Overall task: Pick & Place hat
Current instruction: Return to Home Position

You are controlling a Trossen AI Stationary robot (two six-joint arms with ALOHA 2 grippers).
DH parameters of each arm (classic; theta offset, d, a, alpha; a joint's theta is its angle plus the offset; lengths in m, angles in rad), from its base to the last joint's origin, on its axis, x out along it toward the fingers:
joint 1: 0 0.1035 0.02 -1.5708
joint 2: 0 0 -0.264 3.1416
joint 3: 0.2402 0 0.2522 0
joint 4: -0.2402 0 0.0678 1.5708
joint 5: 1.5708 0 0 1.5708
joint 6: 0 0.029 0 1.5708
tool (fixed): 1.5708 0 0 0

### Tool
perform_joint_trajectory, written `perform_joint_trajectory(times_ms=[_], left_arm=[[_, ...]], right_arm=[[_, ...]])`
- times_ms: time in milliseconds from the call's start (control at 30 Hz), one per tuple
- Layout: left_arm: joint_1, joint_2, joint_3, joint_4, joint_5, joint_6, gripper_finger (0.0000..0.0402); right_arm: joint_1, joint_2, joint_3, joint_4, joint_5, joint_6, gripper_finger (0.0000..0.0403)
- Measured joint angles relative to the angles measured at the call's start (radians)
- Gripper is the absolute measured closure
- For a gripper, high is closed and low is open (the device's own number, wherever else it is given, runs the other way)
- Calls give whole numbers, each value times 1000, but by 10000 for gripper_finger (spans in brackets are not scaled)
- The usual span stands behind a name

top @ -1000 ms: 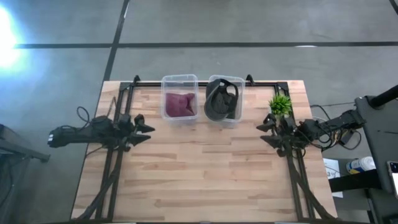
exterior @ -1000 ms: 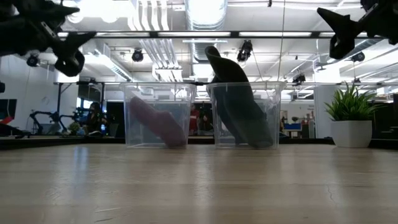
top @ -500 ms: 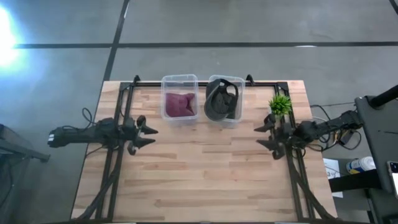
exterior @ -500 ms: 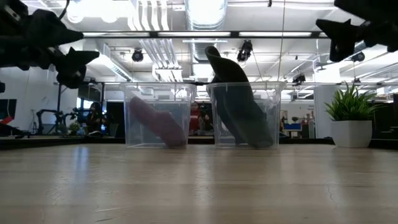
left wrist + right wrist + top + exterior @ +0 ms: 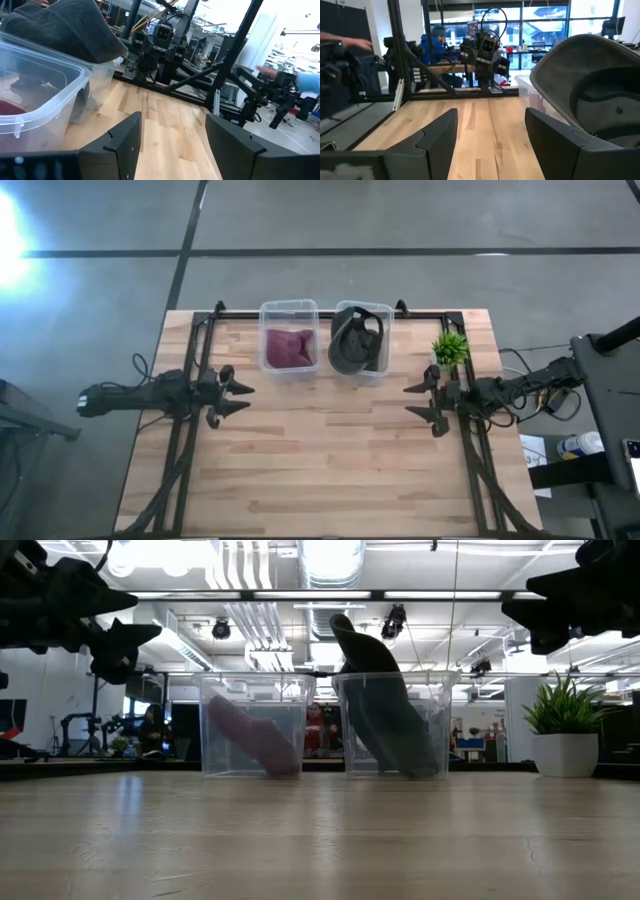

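A dark grey hat (image 5: 355,345) stands in the right clear bin (image 5: 384,315) at the table's far edge, leaning on the bin's wall, its top rising above the rim (image 5: 375,700). A maroon hat (image 5: 288,348) lies in the left clear bin (image 5: 288,306). My left gripper (image 5: 243,392) hovers open and empty at the table's left, above the wood. My right gripper (image 5: 412,402) hovers open and empty at the right. The grey hat also shows in the left wrist view (image 5: 70,27) and the right wrist view (image 5: 592,90).
A small green plant in a white pot (image 5: 450,348) stands at the table's right, close to my right arm. A black frame (image 5: 300,310) runs along the far edge and down both sides. The bare wood (image 5: 330,450) spreads between the arms and toward the near edge.
My left gripper has gone a little toward the table's right, staying open. My right gripper has come down a little, also open. The hats and bins have not moved.
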Motion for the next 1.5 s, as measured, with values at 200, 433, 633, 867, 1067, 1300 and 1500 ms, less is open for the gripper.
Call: perform_joint_trajectory(times_ms=[200,433,633,867,1067,1300,1500], left_arm=[[0,-2,0,0,1,-1,188],[6,-8,0,1,2,-2,188],[7,-8,-1,1,2,-2,188],[8,-8,-2,2,3,-2,188],[8,-8,-2,2,3,-2,188],[6,-8,-2,2,3,-2,188],[6,-8,-2,2,3,-2,188]], right_arm=[[0,-4,0,-1,0,1,174],[-44,-31,0,-2,0,3,174],[-147,-133,0,-21,1,3,174],[-229,-207,2,-17,2,3,174],[-247,-200,1,-27,2,3,174],[-247,-183,1,-27,2,2,174],[-247,-183,1,-27,2,2,174]])
